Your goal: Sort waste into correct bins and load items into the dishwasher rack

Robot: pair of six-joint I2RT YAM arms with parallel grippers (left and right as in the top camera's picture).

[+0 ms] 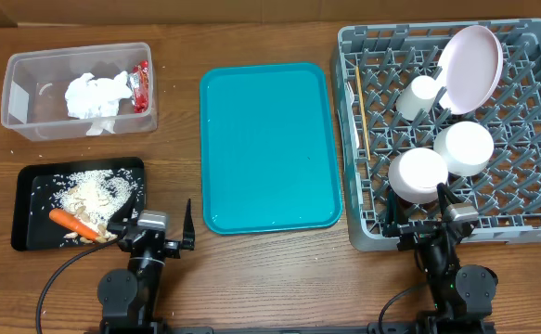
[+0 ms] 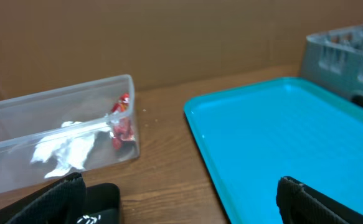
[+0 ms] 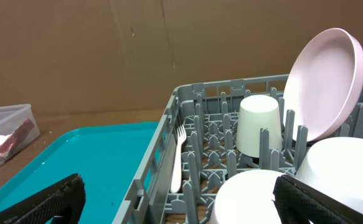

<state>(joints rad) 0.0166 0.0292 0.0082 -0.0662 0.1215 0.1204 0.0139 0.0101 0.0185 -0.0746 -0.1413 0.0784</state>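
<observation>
the grey dishwasher rack [image 1: 530,186] is the biggest thing here, filling the right side of the table, and to its left the teal tray [image 1: 268,148] lies flat and bare in the middle. at the far left sits the clear tub [image 1: 19,93], and nearer to me on that side the black tray [image 1: 38,181]. my left gripper [image 1: 152,230] hangs just beside the near right corner of the black tray, fingers spread wide with nothing between them. my right gripper [image 1: 442,218] is at the near edge of the rack, its fingers likewise spread wide and holding nothing. in the rack the pale round plate [image 1: 471,67] leans on edge among the far pegs. two white bowls, one [image 1: 465,148] and the other [image 1: 418,173], sit mouth down side by side, the second just beyond my right gripper. the white cup [image 1: 420,96] stands upside down just beside the plate. the crumpled napkin [image 1: 96,95] lies in the clear tub. the rice scraps [image 1: 98,190] are heaped in the black tray with the carrot [image 1: 70,221] at their near edge. the white fork [image 3: 179,155] lies along the rack's left wall, the wooden stick [image 1: 366,121] close beside it, and the red wrapper [image 1: 141,86] sits against the tub's right wall, next to the napkin
</observation>
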